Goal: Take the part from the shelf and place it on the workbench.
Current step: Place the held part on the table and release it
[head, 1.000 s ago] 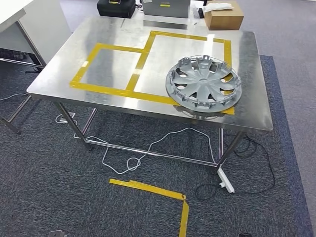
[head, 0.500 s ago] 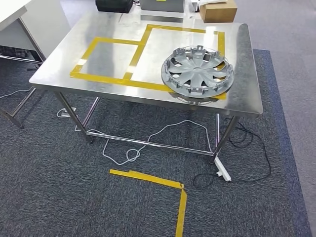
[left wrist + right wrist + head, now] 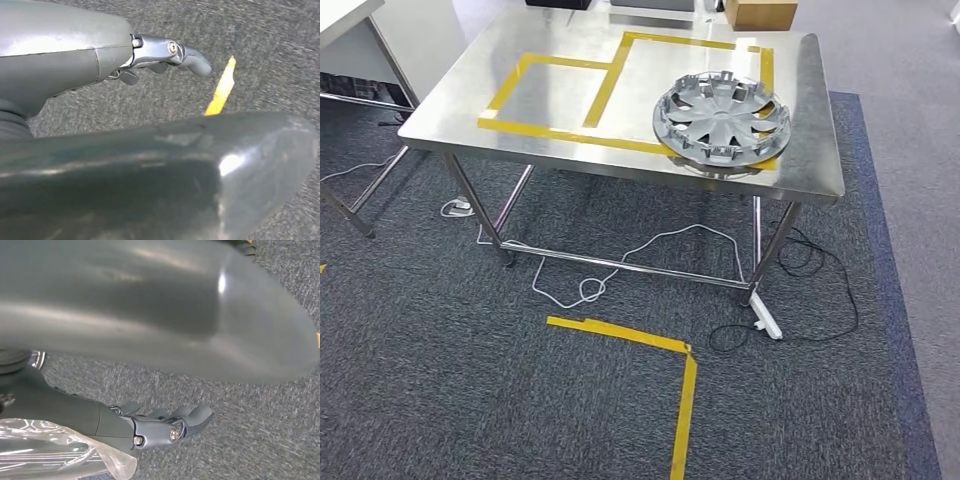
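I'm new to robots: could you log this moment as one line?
part: hubcap on workbench, over yellow tape | left hand: holds nothing | right hand: holds nothing

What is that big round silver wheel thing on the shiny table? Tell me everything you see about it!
The wheel cover is a round, silver-grey disc that looks like plastic. It has curved spokes with dark gaps between them, spreading from a small hub in the middle, and little clips standing up around its rim. It lies flat on the metal workbench, near the table's right end, resting partly over the yellow tape that marks a box there. Neither hand touches it.
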